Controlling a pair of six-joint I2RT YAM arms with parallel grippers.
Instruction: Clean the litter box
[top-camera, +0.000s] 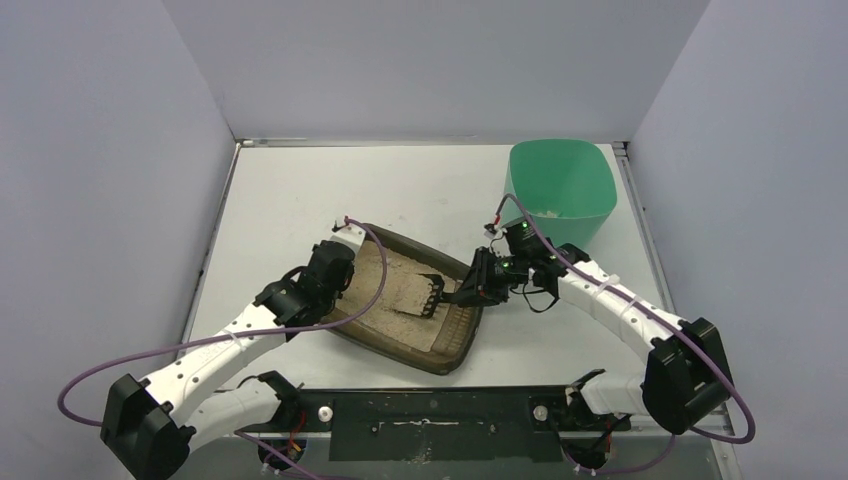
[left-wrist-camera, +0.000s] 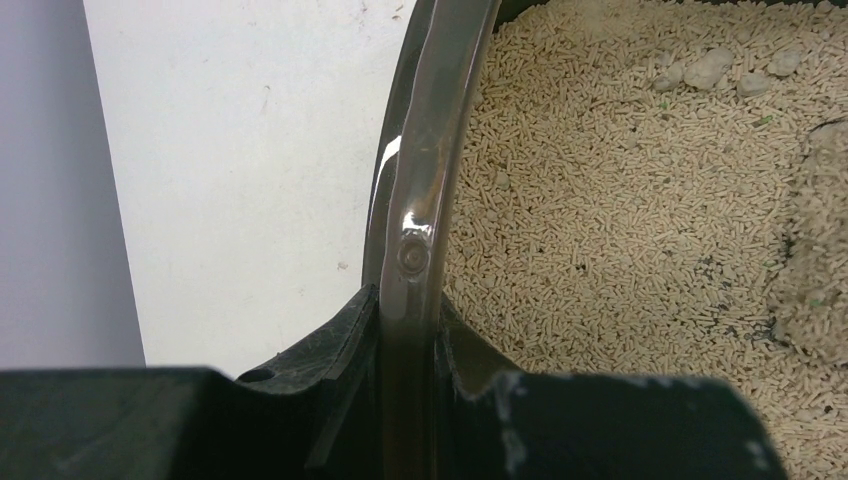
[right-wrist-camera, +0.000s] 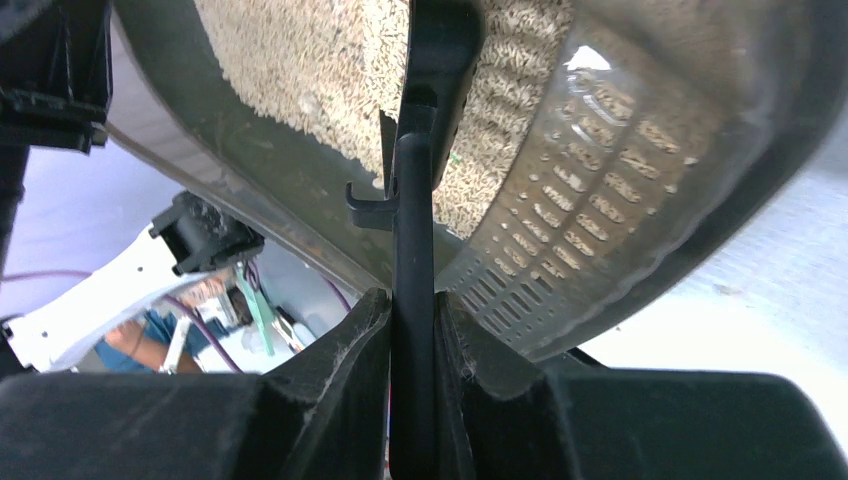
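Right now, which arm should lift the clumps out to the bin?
Right. The right gripper grips the scoop, whose head is in the litter, and the green bin stands beside that arm. The left gripper is clamped on the litter box rim.

a robot lab test cell: plain pale walls (top-camera: 100, 150) box in a white tabletop (top-camera: 290, 190) on three sides; left arm (top-camera: 215, 355) and right arm (top-camera: 620, 305) rise from a black plate (top-camera: 430, 428) at its near edge, trailing purple cables (top-camera: 130, 356).

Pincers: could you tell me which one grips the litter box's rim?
The left pincer clamps the litter box rim; the right pincer grips the scoop handle instead.
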